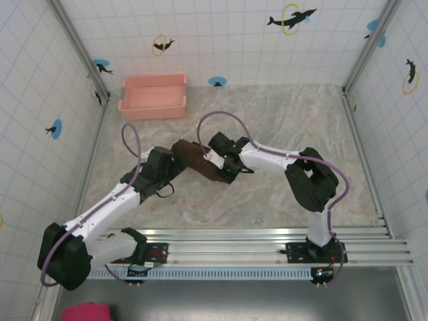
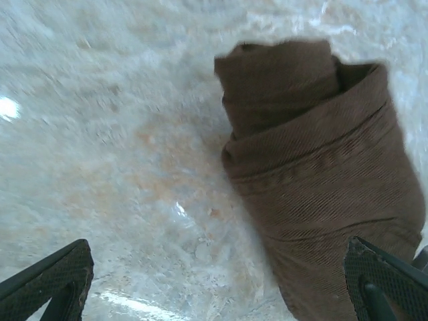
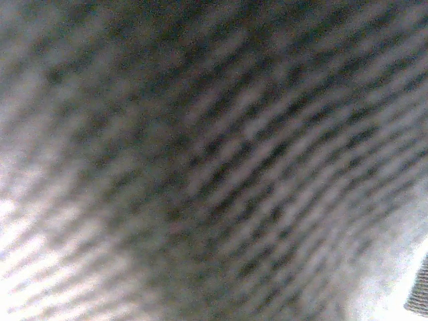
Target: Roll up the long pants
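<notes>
- Now, the long pants [image 1: 190, 159] lie in the middle of the table [image 1: 287, 120], between your two arms. They look like a fat brown roll already, so I think the rolling is nearly done.
- The cloth is soft and light. It will bend and squash when you press it. It will not break and it does not look slippery. But I think a loose roll could pop open if you are rough with it.
- A good place to take hold is the thick middle of the roll, across all the layers. If you grab just the outer flap, it may peel off.
- Your left gripper [image 2: 217, 261] is wide open and holds nothing. In its wrist view, one finger [image 2: 53, 281] is low on the left over bare table. The other is low on the right, over the near end of the roll. Most of the roll lies ahead of the fingers, toward that right side.
- Your right gripper [image 1: 212, 160] sits at the other end of the roll, seen from the top. Its wrist view is so close to the brown cloth that it is all blurry. You cannot tell if its fingers are squeezing the cloth or not.
- To grip with the left, I think you would first need to get the roll between the fingers.
</notes>
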